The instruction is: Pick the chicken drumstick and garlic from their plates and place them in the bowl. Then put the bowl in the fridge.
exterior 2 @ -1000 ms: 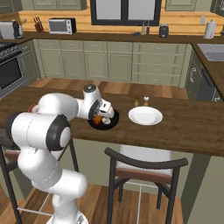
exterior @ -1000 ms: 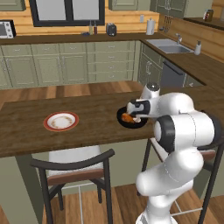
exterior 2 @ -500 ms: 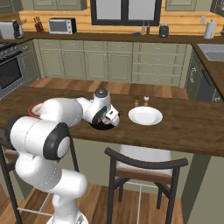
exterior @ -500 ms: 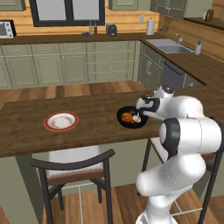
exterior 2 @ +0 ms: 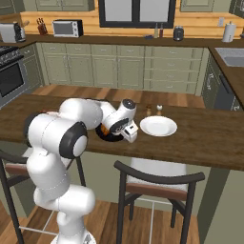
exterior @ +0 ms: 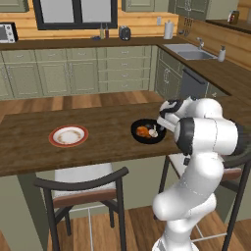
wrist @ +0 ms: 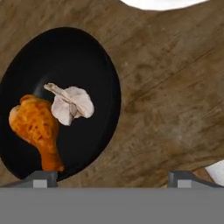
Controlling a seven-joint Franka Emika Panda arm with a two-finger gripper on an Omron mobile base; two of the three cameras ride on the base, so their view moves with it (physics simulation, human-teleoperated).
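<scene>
The fingers are hanging spread and empty (both foods in) over the bowl, presumably lining up to grasp its rim.

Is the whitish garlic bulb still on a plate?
No, the whitish garlic bulb lies inside the glossy black bowl beside the glazed orange-brown drumstick.

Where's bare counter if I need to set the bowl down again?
Bare wood lies between the red-rimmed plate and the bowl, and along the counter's near edge. It is crowded right of the bowl: the open gripper, shakers and white plate.
</scene>
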